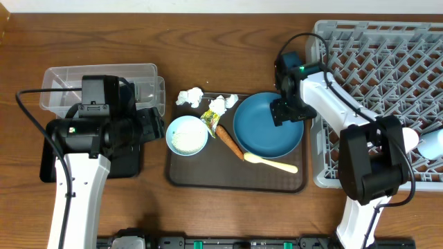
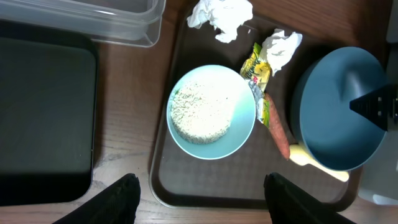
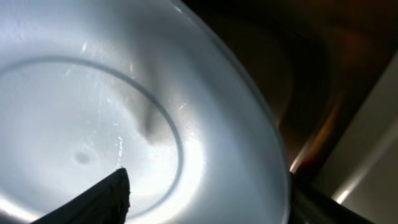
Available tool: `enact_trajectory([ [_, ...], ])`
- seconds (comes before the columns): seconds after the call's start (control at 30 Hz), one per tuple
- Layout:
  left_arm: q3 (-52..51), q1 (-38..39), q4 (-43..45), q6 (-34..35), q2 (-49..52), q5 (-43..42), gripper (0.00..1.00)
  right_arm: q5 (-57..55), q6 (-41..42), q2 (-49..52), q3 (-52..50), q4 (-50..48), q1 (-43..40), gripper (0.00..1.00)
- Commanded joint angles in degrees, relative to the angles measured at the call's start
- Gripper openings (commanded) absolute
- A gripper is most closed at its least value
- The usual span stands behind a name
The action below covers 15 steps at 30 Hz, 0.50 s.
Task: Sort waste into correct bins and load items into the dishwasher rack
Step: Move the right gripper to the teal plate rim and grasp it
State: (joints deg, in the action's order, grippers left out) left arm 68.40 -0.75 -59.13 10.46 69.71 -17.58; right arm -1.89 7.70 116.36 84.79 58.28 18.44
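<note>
While straddling the right rim of the dark blue plate (image 3: 124,93) on the brown serving tray (image 1: 208,173), stands part open at the right end effector (image 3: 211,202), one finger over the dish, one outside, clamping nothing yet; looks set for a rim pinch, with the dishwasher rack (image 1: 387,55) just beyond.

You're looking down on a brown wooden table (image 1: 228,214), its grain running left to right across nearly the whole overhead frame. A thin pale strip (image 1: 173,4) runs along the top edge. The light is soft and even, with faint shadows on the wood.
</note>
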Motion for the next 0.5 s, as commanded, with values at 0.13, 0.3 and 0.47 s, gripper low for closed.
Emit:
enact_trajectory([
  [0.13,0.28,-0.31,-0.46,-0.37,0.28,0.74,0.67,2.38,0.85,-0.33,0.61,0.92,-0.50,0.49],
  [0.3,0.28,-0.31,-0.46,-0.37,0.28,0.74,0.67,2.36,0.87,-0.33,0.61,0.94,-2.08,0.27],
  [0.47,0.28,-0.31,-0.44,-0.37,0.28,0.74,0.67,2.34,0.85,-0.33,0.61,0.90,-4.00,0.20],
])
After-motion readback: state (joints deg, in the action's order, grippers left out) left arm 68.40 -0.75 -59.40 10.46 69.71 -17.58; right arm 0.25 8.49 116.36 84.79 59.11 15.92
